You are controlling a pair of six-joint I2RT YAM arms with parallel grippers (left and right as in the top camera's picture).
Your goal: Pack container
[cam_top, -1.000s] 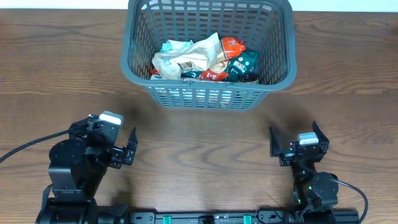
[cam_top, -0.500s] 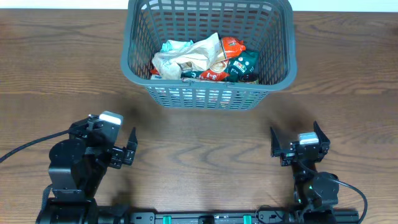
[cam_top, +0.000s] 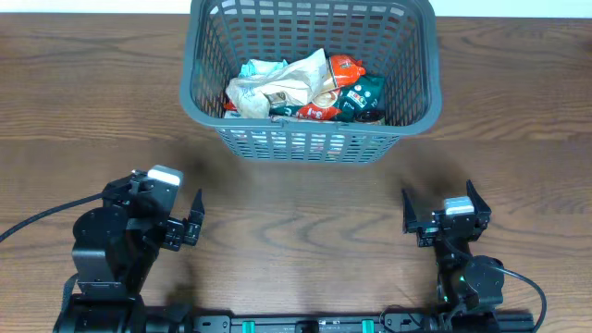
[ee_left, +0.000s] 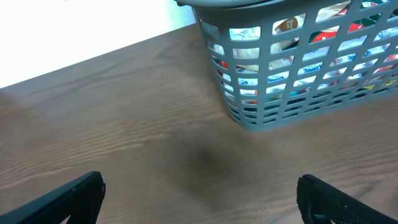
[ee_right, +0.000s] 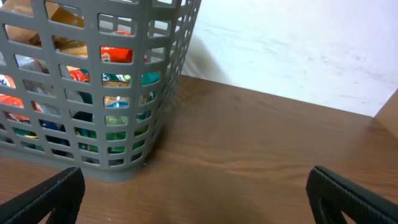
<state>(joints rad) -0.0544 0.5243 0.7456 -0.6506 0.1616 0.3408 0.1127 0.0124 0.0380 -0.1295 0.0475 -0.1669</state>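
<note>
The container (cam_top: 310, 143) is set at the far middle of the wooden table (cam_top: 83, 111), well apart from both grippers, which are held by the near edge. The left gripper (ee_left: 199, 186) is seen with its fingers spread wide and gripping nothing; the container lies far and to its right. The right gripper (ee_right: 196, 180) is likewise spread wide and holds nothing, with the container far and to its left. Crumpled snack packets (cam_top: 301, 88) are heaped inside the container. Only tabletop is seen between each gripper and the lattice wall.
</note>
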